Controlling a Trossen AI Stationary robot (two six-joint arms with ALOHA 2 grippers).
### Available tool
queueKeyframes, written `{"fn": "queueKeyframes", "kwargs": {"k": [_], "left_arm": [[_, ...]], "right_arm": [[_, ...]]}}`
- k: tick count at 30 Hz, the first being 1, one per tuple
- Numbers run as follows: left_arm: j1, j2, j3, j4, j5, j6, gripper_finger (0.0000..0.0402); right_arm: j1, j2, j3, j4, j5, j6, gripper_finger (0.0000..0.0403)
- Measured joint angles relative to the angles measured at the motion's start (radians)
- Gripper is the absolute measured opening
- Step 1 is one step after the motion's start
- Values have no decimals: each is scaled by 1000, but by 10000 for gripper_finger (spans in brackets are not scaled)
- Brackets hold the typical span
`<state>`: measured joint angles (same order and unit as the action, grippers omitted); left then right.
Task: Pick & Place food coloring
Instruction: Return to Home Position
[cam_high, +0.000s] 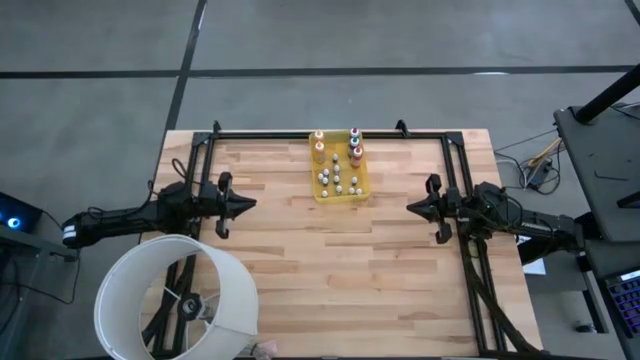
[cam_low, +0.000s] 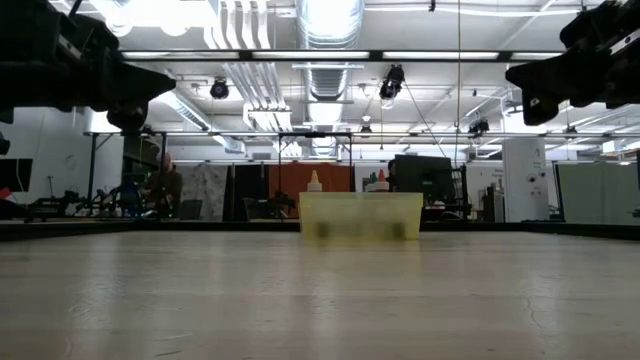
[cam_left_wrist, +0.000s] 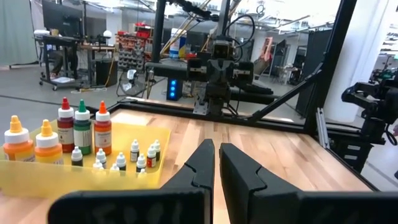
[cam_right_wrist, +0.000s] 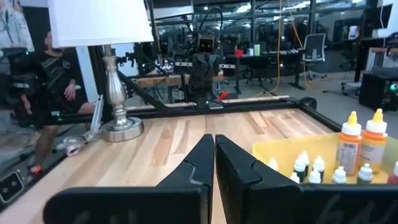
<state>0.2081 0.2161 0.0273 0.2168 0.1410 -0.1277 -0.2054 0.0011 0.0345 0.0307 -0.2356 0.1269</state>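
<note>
The food coloring bottles (cam_high: 338, 165) stand upright in a translucent yellow tray (cam_high: 342, 195) near the table's far edge. Taller ones have orange, red and green caps (cam_left_wrist: 81, 127); tiny ones have white caps (cam_left_wrist: 124, 160). They also show in the right wrist view (cam_right_wrist: 357, 144). My left gripper (cam_high: 252, 204) hovers above the table left of the tray, shut and empty (cam_left_wrist: 215, 146). My right gripper (cam_high: 409, 207) hovers right of the tray, also shut and empty (cam_right_wrist: 214, 138). The two grippers point toward each other.
A lamp with a white shade (cam_high: 175, 300) stands at the table's near left corner, its metal base (cam_right_wrist: 120, 129) on the wood. A black frame rail (cam_high: 330, 133) runs along the far edge behind the tray. A person (cam_right_wrist: 46, 81) sits beyond the table.
</note>
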Motion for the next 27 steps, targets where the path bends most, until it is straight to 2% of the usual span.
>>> {"fn": "queueKeyframes", "kwargs": {"k": [27], "left_arm": [[0, 0, 0, -26, 0, -10, 0]], "right_arm": [[0, 2, 0, -1, 0, 20, 9]]}}
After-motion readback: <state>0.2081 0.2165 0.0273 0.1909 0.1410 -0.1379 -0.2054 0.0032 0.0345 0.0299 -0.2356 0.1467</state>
